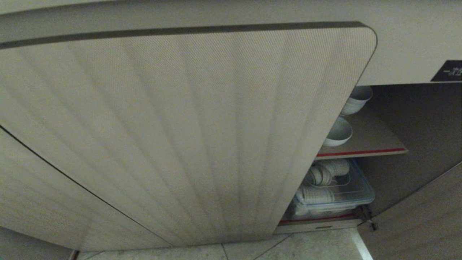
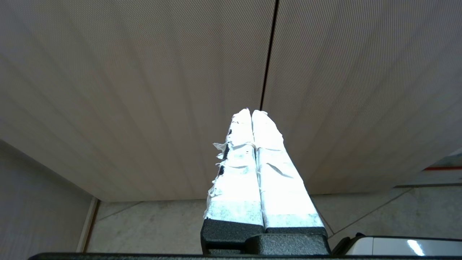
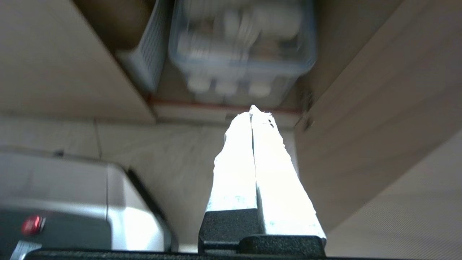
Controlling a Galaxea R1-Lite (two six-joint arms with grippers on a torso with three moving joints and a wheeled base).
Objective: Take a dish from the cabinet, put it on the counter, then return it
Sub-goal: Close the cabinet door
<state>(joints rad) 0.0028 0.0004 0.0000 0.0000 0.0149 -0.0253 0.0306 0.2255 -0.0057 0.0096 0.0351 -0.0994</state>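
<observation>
My head looks down at the cabinet point(image 1: 415, 119), close up. One ribbed beige door point(image 1: 180, 137) fills most of what I see, shut across the front; a second door point(image 1: 426, 216) stands open at the far right. Between them the dark inside shows. On the brown shelf point(image 1: 371, 142) with its red front edge sit white bowls point(image 1: 338, 131), one near the edge and a stack further back, partly hidden by the door. Below the shelf, on the cabinet bottom, a clear bin point(image 1: 355, 196) holds white dishes stacked on their sides. The table point(image 1: 404, 47) runs across above the doors as a cream band, with a black label at the right edge. Pale floor tiles point(image 1: 317, 245) lie at the foot of the cabinet.

My left hand point(image 2: 251, 113) is closed on nothing, fingers pressed together, pointing at the seam between two ribbed doors, low over the floor. My right hand point(image 3: 251, 110) is also closed and empty, aimed at the bin behind the red-edged sill, beside the open right door. Part of my grey base shows on the floor near it
</observation>
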